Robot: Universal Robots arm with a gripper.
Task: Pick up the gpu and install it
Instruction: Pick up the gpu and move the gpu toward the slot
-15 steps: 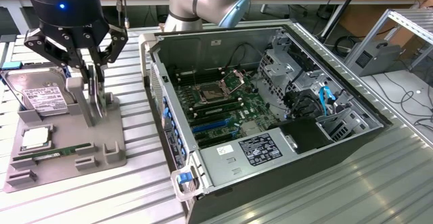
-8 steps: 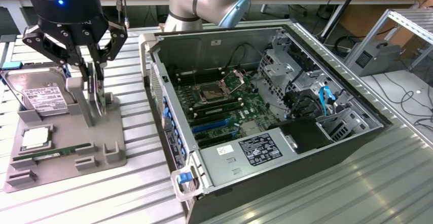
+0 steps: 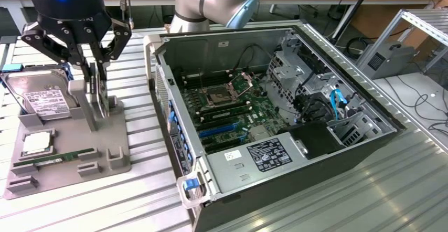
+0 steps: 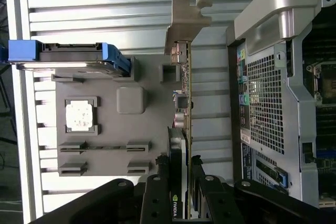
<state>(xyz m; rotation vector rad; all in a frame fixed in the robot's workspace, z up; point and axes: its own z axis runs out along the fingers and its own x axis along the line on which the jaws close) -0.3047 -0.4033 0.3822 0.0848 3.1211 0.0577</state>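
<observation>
Seen from the wrist, the end effector (image 4: 178, 166) straddles the gpu (image 4: 177, 150) near one end. A dark finger (image 4: 160, 182) sits on each face, set narrow, and they appear to pinch the card, though contact is hard to confirm edge-on. This view also shows the card's thin profile, its silvery bracket (image 4: 186, 17) at the far end, and the brownish board edge running along the side of the grey holder tray (image 4: 105, 124) nearest the computer case (image 4: 273, 93).

The exterior view shows the height instead. The arm reaches down over the tray on the exterior view's left, and the card hangs upright from the gripper, lifted clear of its slot. Behind it a hard drive (image 3: 43, 98) stands on edge. A processor chip (image 3: 35, 144) and a green memory stick (image 3: 66, 157) lie flat nearer the front. On the ribbed tabletop (image 3: 140, 190) beside the tray, the case lies open, showing its motherboard (image 3: 224, 98).
</observation>
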